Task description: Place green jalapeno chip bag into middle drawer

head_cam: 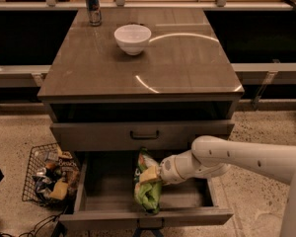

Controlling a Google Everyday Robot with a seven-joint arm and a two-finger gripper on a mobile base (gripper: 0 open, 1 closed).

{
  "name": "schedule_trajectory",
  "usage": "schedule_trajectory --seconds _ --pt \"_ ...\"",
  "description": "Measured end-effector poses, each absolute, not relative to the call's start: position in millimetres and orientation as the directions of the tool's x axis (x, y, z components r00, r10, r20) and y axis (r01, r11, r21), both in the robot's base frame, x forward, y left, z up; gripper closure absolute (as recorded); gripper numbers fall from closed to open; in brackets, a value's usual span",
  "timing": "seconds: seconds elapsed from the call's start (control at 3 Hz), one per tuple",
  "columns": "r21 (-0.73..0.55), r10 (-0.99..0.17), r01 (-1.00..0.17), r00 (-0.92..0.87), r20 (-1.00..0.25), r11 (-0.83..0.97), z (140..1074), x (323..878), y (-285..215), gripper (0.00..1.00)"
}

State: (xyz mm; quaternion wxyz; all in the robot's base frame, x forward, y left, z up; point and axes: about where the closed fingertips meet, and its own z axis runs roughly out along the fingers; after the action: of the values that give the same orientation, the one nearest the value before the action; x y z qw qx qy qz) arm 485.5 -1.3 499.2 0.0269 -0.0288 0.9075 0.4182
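The green jalapeno chip bag (147,191) stands upright inside the open middle drawer (103,189), near its middle. My gripper (151,175) reaches in from the right on a white arm and sits against the bag's upper part, over the drawer. The bag's lower end rests near the drawer's front panel (148,219).
A shallower drawer front with a black bar handle (144,135) is shut above. A white bowl (132,38) and a can (92,6) stand on the cabinet top (187,68). A wire basket of snack packets (49,177) sits on the floor at left.
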Motion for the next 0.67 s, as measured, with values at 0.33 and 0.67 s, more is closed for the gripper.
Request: schedule_trajectory --seconds 0.33,0.67 --pt "0.758 -0.033 -0.076 -0.997 -0.071 0.648 498.6 484.7 0.2 0.12" --pt "0.759 -0.035 -0.076 -0.997 -0.070 0.647 498.2 484.0 1.6 0.00"
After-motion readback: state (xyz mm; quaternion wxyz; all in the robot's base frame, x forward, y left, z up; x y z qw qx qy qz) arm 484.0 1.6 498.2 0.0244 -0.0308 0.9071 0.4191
